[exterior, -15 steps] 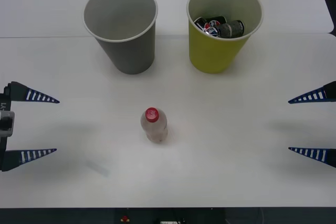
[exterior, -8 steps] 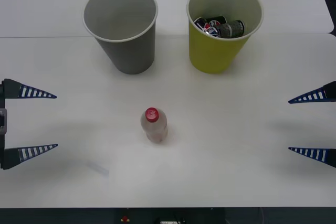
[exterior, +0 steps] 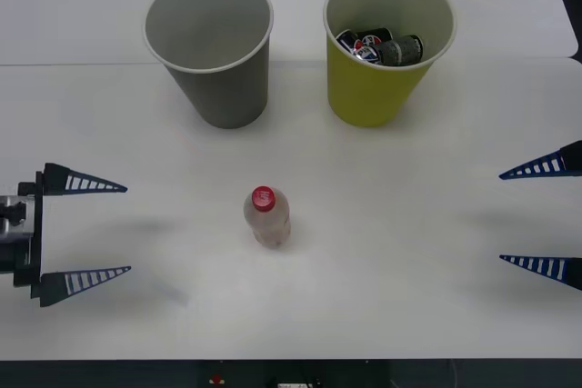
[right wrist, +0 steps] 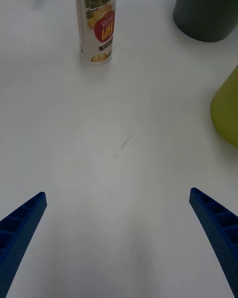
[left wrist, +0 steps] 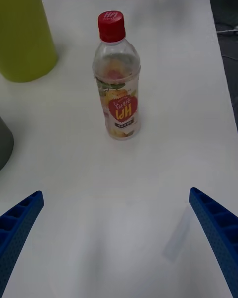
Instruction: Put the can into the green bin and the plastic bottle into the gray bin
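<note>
Here the left gripper (exterior: 105,230) hovers spread-fingered, level with the plastic bottle (exterior: 266,216).

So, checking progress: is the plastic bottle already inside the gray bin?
No, the plastic bottle stands upright on the table, in front of the gray bin and apart from it.

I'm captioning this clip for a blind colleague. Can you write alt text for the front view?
A plastic bottle stands upright mid-table between the open left gripper and open right gripper, neither touching it. Behind it stand the gray bin, empty, and the green bin, holding cans.
</note>
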You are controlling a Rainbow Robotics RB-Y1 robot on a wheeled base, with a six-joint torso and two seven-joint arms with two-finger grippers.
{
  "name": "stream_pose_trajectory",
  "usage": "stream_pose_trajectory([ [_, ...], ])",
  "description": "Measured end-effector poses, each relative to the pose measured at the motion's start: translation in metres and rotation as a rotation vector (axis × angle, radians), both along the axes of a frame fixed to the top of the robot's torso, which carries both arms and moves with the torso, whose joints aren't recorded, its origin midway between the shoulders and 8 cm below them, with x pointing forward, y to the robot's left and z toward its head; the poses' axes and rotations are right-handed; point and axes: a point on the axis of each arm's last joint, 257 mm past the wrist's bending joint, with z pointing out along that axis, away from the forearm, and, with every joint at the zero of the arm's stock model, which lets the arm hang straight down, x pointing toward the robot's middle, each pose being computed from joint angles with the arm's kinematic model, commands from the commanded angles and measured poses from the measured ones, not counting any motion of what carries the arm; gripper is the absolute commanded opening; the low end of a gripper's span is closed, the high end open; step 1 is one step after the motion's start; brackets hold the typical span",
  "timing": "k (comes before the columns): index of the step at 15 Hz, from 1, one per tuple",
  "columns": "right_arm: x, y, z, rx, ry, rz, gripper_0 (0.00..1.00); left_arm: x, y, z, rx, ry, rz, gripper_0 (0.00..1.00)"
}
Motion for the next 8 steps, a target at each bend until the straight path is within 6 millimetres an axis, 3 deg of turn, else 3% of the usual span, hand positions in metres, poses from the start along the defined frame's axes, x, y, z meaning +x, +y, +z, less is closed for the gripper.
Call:
stream_pose_trajectory([
  [8, 0.0, 0.0, 0.0, 0.0, 0.0, 0.0, 1.0, 0.023, -0.033, -0.034, -0.149, -0.02, -0.06, 1.0],
])
